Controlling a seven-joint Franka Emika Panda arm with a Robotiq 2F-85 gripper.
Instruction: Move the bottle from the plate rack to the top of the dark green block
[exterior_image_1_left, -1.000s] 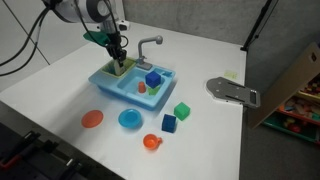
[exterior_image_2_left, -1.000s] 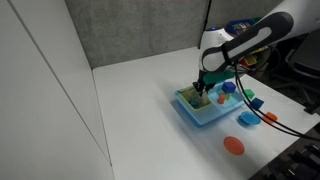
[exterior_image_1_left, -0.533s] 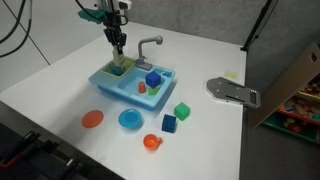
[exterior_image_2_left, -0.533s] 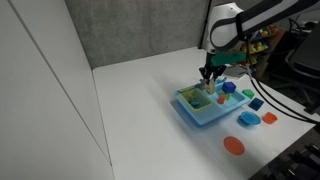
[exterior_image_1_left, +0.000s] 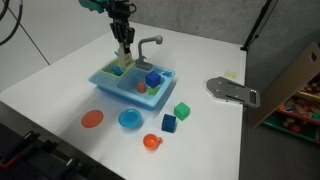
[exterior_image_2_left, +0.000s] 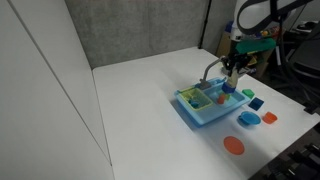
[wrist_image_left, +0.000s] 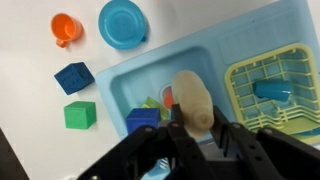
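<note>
My gripper (exterior_image_1_left: 124, 42) is shut on the bottle (wrist_image_left: 190, 98), a pale whitish toy bottle, and holds it in the air above the light blue sink (exterior_image_1_left: 112, 88). In the wrist view the bottle sits between the black fingers (wrist_image_left: 195, 125). The yellow-green plate rack (wrist_image_left: 262, 70) fills one basin and holds a small blue item. It also shows in an exterior view (exterior_image_1_left: 118, 70). The green block (exterior_image_1_left: 181, 110) stands on the table beside the sink, apart from the gripper. It also shows in the wrist view (wrist_image_left: 80, 115).
A blue cube (exterior_image_1_left: 153, 79) and small red and green pieces lie in the sink's other basin, by a grey faucet (exterior_image_1_left: 148, 44). On the table are another blue cube (exterior_image_1_left: 169, 123), an orange cup (exterior_image_1_left: 151, 142), a blue plate (exterior_image_1_left: 129, 119), a red disc (exterior_image_1_left: 92, 119) and a grey metal part (exterior_image_1_left: 232, 91).
My gripper has risen from the plate rack with the bottle in it and moved sideways toward the faucet and the other basin.
</note>
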